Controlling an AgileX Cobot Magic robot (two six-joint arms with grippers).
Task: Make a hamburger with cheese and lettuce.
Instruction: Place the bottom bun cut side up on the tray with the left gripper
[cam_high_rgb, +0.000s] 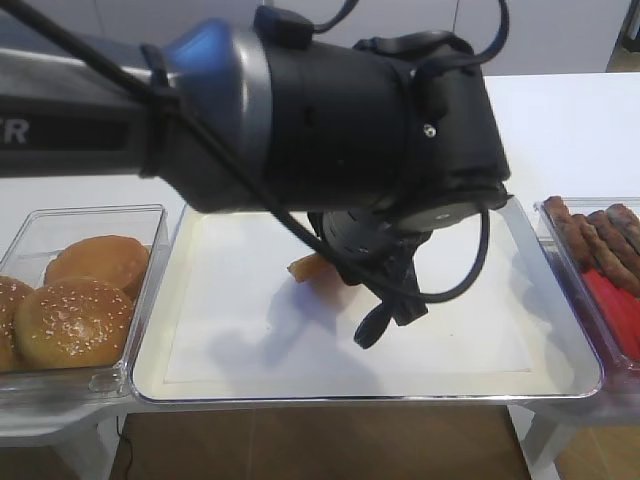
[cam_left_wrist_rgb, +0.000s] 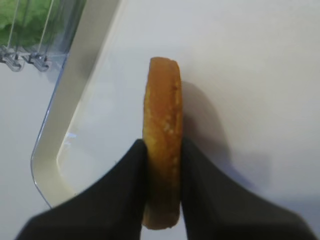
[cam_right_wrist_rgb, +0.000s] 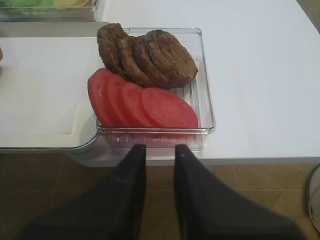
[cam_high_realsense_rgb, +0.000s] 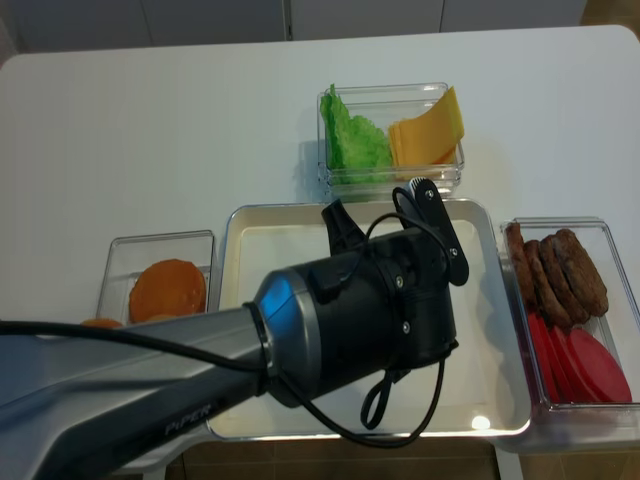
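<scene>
Bun (cam_left_wrist_rgb: 162, 145), on edge, is largely hidden by the left arm from overhead; it is clamped by the left hand (cam_left_wrist_rgb: 163, 192). At 3 o'clock, the right hand (cam_right_wrist_rgb: 160, 155) is slightly parted, empty.

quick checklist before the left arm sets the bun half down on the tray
1. Left gripper pinching the bun half on edge: ok.
2. Bun half over the tray, inside its rim: ok.
3. Bun half touching the tray or above it: cannot tell.
4. Tray surface near the bun bare: ok.
5. Right gripper open, empty, off the tray near the patties: ok.
6. Lettuce and cheese waiting in their box: ok.
</scene>
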